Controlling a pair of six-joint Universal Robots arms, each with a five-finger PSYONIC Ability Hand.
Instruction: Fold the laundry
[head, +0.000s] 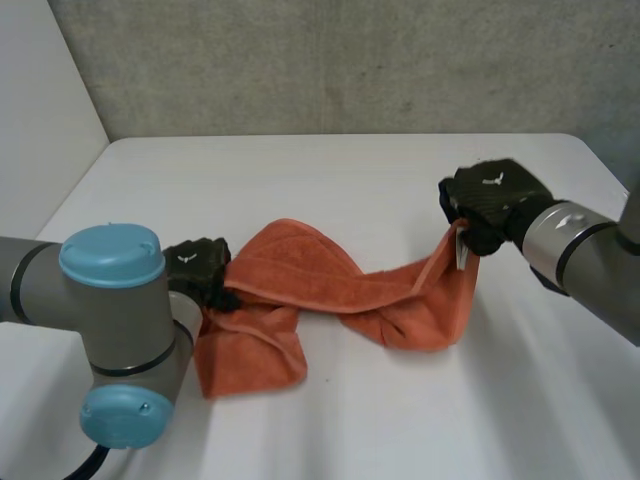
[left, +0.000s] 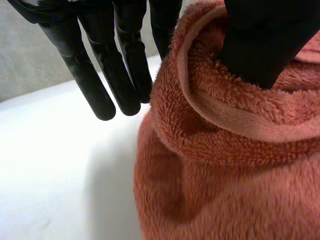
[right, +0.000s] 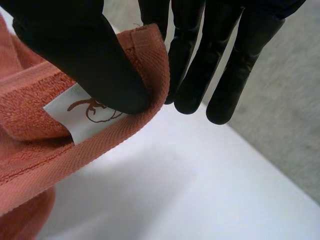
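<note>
Left hand (head: 200, 272) grips the left end of the towel (head: 330, 290) in the head view, just beside the blue cap (head: 110, 255) of its own arm. Right hand (head: 493, 200) holds the right end raised above the table (head: 330, 170), well to the right. The towel is orange terry and twisted in the middle. Its left part lies bunched and doubled on the table, and its right part rises as a narrowing band to the right hand. It lies across the middle of the table, toward the near side. A grey wall (head: 330, 60) stands beyond the far edge.

Left wrist view brings out that grip. The thumb (left: 260, 45) presses onto the pile just above a flat hem (left: 240, 117) that curves over it, pinching the cloth. The other fingers (left: 84, 75) hang straight beside the towel.

Right wrist view shows that hand's thumb pinching the towel's corner against a finger behind it, with the rest of the fingers straight and free. A white label (right: 67, 117) with a brown mark sits at the hem under the thumb. In the head view it is only a small pale tab.
</note>
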